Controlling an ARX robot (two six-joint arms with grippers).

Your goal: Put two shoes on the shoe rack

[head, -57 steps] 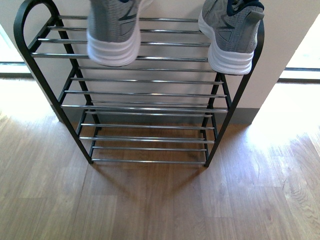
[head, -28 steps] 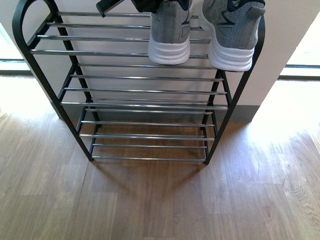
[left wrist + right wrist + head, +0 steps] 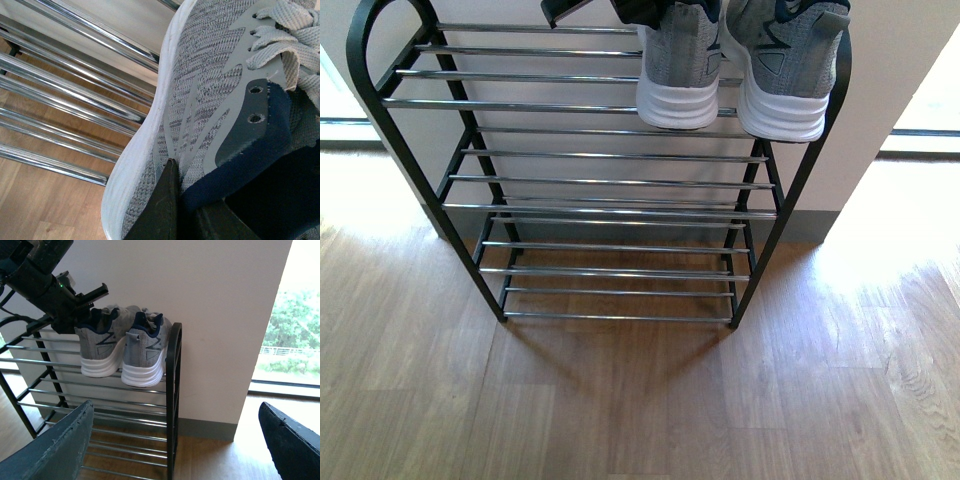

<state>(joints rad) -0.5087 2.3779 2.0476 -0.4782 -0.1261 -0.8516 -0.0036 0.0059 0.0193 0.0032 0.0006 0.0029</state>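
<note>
two sneakers (image 3: 678, 75), one rack (image 3: 520, 105)

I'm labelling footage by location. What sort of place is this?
Probably a home entryway or hallway. A tiered shoe rack stands against a white wall with grey sneakers at its top tier. The floor is wood plank, and a low window looks onto greenery.
</note>
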